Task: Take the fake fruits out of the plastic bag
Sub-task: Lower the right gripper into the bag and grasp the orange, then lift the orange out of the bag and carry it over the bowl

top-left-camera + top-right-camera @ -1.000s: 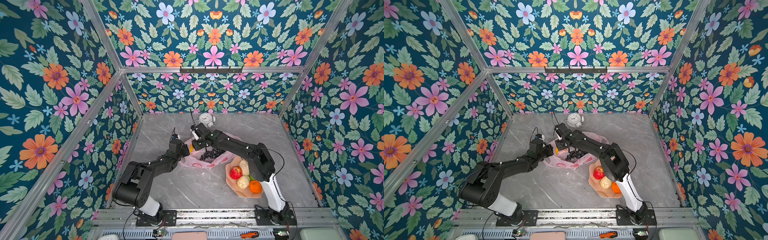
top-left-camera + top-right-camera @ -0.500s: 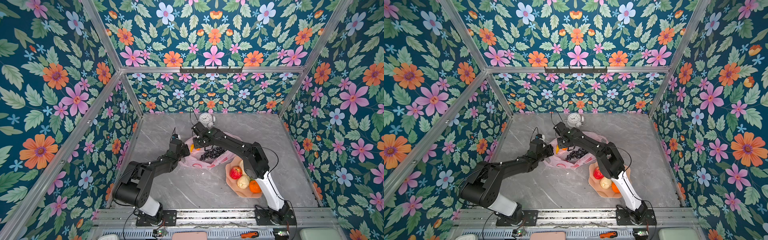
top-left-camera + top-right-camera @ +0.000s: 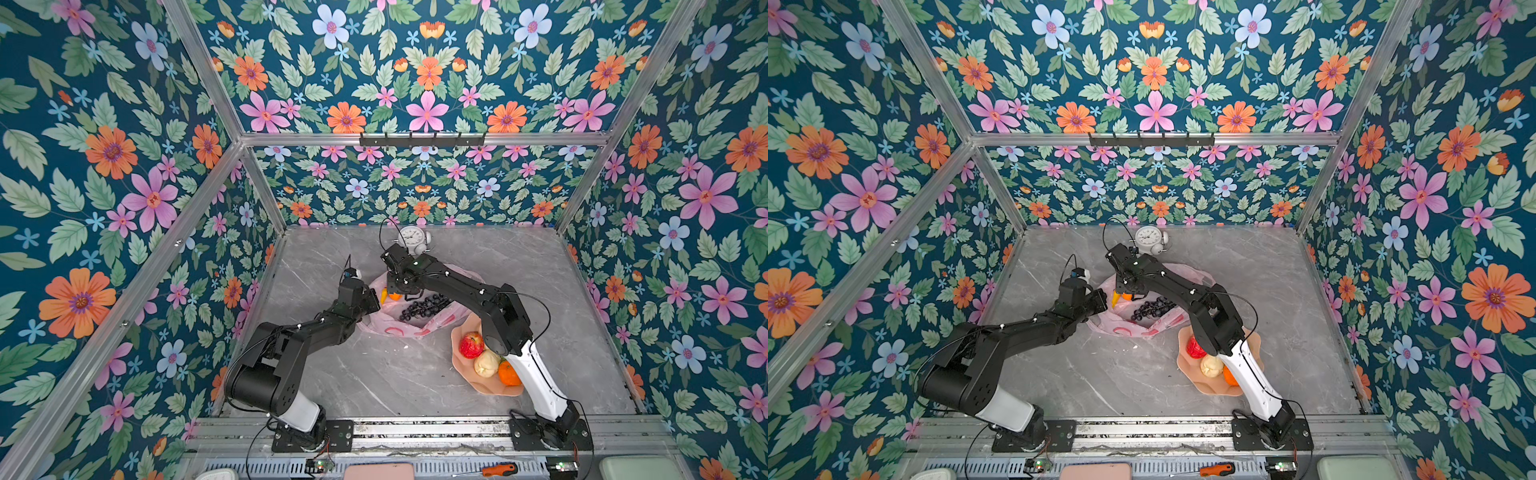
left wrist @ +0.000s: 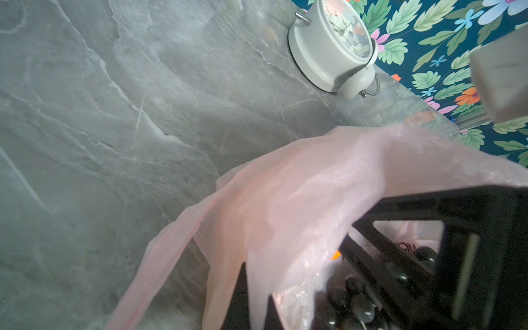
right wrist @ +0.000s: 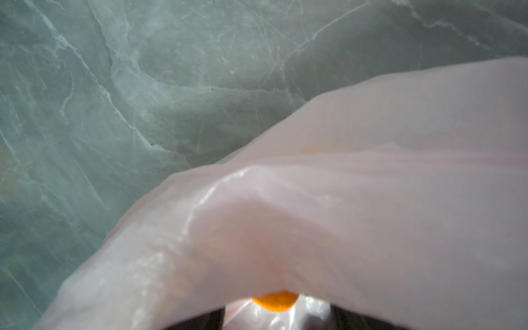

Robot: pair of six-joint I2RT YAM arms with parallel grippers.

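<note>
On the marble tabletop (image 3: 374,374), mid-frame, the plastic bag (image 3: 415,328) is pinched by the left gripper (image 3: 376,301). The right gripper (image 3: 395,290) is hidden in film, part open. 1 orange (image 5: 275,303) is glimpsed.

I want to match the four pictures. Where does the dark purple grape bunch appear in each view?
Top view: the grape bunch lies in the open pink plastic bag, near the picture's centre.
Top view: the same place, in the bag's mouth.
Left wrist: the grapes show inside the bag, beneath the lifted film.
Right wrist: not in it; only an orange peeks from under the film.
Shared landmark: the pink bag appears in all four views.
</note>
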